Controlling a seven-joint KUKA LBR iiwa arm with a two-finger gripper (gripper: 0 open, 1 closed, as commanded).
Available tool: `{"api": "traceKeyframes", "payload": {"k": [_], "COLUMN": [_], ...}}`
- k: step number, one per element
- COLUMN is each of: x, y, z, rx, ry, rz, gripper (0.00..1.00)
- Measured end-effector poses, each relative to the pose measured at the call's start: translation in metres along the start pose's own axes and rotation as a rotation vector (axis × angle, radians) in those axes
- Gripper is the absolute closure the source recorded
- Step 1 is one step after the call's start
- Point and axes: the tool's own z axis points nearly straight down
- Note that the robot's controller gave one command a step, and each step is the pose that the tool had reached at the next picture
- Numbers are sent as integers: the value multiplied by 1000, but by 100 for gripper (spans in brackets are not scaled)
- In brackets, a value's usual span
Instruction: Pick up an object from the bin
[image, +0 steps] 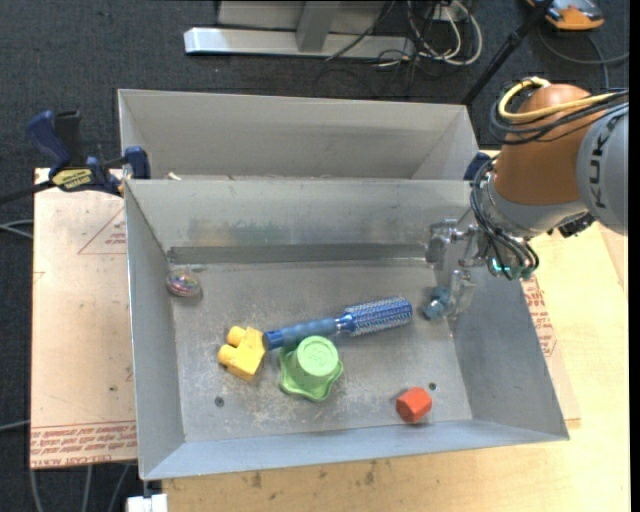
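Observation:
My gripper (441, 276) hangs low at the bin's right side, near the right wall, open with nothing between its fingers. Its lower fingertip (435, 307) is just right of the bristle end of a blue hairbrush (352, 321), which lies slanting across the middle of the floor with its handle pointing left. A small red block (414, 404) sits at the front right, below the gripper and apart from it.
A green cup-like toy (311, 367) lies against the brush handle at the front middle, with a yellow block (243, 351) to its left. A small round pinkish thing (184, 285) rests by the left wall. The arm's orange cover and cables overhang the right rim.

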Motion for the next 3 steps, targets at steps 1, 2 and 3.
{"api": "traceKeyframes", "payload": {"k": [1, 2, 3], "x": [3, 5, 8], "y": [83, 113, 100], "z": [86, 53, 46], "rx": [-2, 1, 1], "ry": [-3, -10, -8], "rz": [-263, -389, -364], "gripper": [0, 0, 0]}}
